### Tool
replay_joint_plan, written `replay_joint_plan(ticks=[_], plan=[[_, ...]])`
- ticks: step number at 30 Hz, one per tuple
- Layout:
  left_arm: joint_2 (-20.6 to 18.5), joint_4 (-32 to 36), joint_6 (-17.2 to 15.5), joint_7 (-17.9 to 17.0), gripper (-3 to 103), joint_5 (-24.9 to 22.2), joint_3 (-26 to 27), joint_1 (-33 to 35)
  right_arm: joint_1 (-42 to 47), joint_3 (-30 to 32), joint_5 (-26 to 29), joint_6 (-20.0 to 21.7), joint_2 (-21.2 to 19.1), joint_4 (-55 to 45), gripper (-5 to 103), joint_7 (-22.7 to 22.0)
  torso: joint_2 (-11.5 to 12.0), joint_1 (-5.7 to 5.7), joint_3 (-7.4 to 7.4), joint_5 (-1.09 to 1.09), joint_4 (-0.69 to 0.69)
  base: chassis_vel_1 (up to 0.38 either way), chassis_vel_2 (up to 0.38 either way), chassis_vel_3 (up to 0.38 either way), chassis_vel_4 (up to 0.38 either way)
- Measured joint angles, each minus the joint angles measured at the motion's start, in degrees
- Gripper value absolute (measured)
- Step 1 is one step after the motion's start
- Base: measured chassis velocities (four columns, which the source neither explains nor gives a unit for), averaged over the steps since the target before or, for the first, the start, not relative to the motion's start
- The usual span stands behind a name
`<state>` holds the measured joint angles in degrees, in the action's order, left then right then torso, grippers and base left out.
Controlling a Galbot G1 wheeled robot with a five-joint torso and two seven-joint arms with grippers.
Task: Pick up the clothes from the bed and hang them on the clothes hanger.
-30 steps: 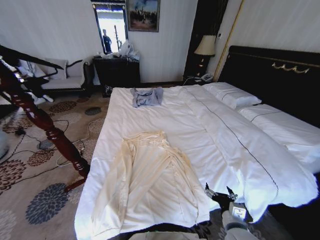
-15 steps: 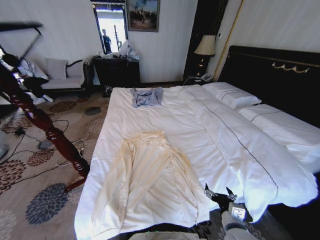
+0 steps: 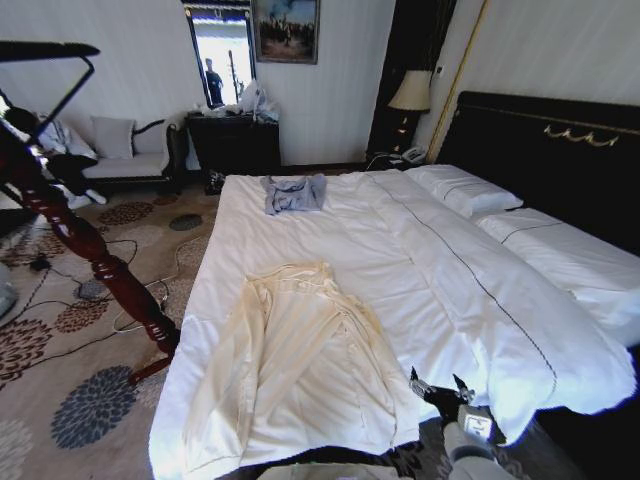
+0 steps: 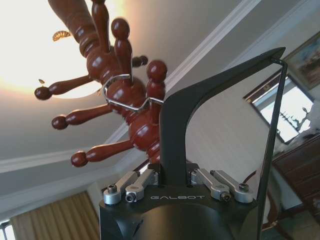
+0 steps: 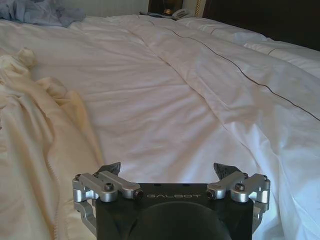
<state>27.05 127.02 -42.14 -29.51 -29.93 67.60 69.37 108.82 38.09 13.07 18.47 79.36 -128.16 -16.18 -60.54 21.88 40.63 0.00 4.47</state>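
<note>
You are looking at one bed (image 3: 300,220) carrying two garments: one cream shirt (image 3: 300,365) and one grey-blue garment (image 3: 294,193). Two pillows (image 3: 465,188) are lying by the headboard. One lamp (image 3: 411,92), one sofa (image 3: 125,160) and one wooden post (image 3: 90,255) are standing around.

Blown-out glare from the ceiling lamp (image 4: 45,45) — white bed (image 3: 330,240) bright, headboard side dim.

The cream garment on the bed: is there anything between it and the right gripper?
Nothing visible. The right gripper, open, sits at the bed's near edge, just beside the cream garment. Between them shows only bare white sheet. The small grey-blue garment lies far off, toward the bed's far side.
</note>
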Motion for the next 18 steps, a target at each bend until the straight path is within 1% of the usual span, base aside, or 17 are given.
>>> replay_joint_plan(ticks=[3,4,8,10,13,15,18], plan=[[0.6,2.5,0.0,0.9,22,-0.2,3.9,4.1,0.0,0.1,0.1,0.0,0.0,0.0,100,-0.1,0.0,0.00,0.00,0.00,-0.02,0.000,0.000,0.000,0.000],[0.6,2.5,0.0,0.9,22,-0.2,3.9,4.1,0.0,0.1,0.1,0.0,0.0,0.0,100,-0.1,0.0,0.00,0.00,0.00,-0.02,0.000,0.000,0.000,0.000],[0.6,6.9,0.0,2.7,22,-1.2,9.6,9.8,0.0,0.1,0.1,0.0,-0.1,0.2,100,-0.2,0.0,0.00,0.00,0.00,-0.02,0.000,0.000,0.000,0.000],[0.6,7.7,0.0,3.1,22,-1.3,10.6,10.6,-0.1,0.0,0.1,0.1,0.0,0.3,100,-0.2,0.0,0.00,0.00,0.00,-0.01,0.000,0.000,0.000,0.000],[0.5,10.5,0.0,4.7,22,-1.5,14.2,13.4,-0.1,-0.1,0.1,0.1,0.0,0.3,100,-0.3,0.0,0.00,0.00,0.01,-0.02,0.000,0.000,0.000,0.000],[0.5,11.2,0.0,5.1,22,-1.8,15.0,14.2,-0.1,-0.1,0.1,0.1,0.0,0.3,100,-0.3,0.0,0.00,0.00,0.01,-0.01,0.000,0.000,0.000,0.000],[0.8,13.1,0.5,7.5,22,-2.5,15.4,16.3,-0.1,0.4,0.7,0.1,-0.3,0.1,100,-0.4,0.0,-0.01,-0.01,0.01,-0.01,0.000,0.000,0.000,0.000]])
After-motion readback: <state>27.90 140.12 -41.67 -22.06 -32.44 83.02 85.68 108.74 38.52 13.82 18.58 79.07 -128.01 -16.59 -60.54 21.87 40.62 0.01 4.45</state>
